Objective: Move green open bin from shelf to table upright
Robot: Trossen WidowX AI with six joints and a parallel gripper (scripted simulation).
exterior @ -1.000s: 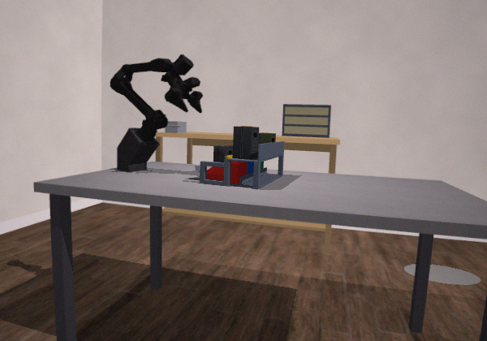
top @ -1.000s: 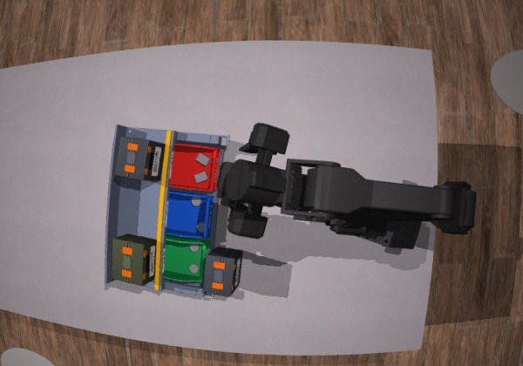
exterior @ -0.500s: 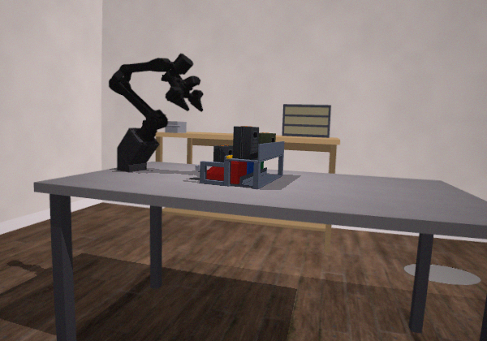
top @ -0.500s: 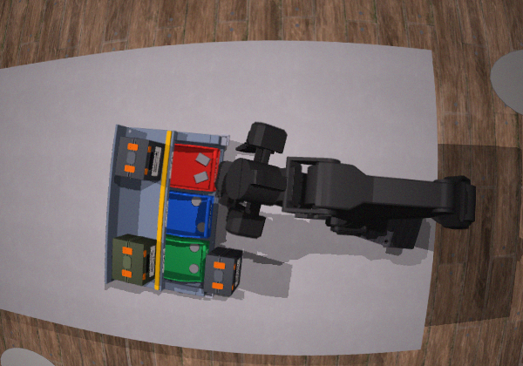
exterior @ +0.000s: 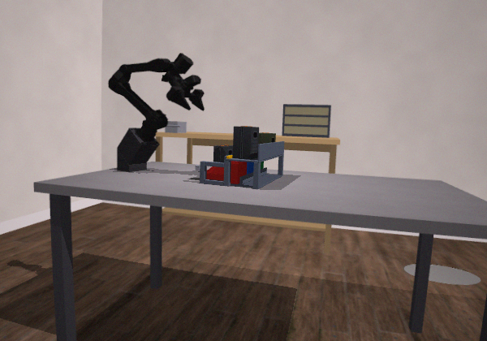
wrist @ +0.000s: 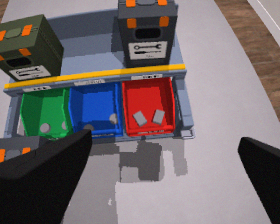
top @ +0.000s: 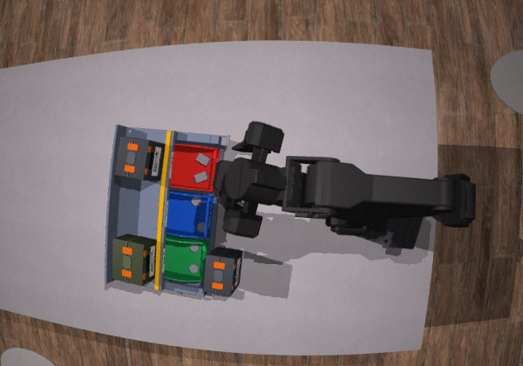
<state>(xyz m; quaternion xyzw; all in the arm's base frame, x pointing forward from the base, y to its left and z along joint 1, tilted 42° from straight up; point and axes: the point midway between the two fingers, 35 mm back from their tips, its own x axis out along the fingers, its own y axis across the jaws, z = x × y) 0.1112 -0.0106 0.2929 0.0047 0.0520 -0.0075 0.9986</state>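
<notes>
The green open bin sits upright in the lower tier of the blue-grey shelf, at one end of a row with a blue bin and a red bin. Two grey parts lie in the green bin. My gripper is open and empty. It hangs high above the table in front of the red and blue bins, pointing down at the shelf.
A dark grey case stands on the table right in front of the green bin. A grey case and an olive case stand on the shelf behind the yellow bar.
</notes>
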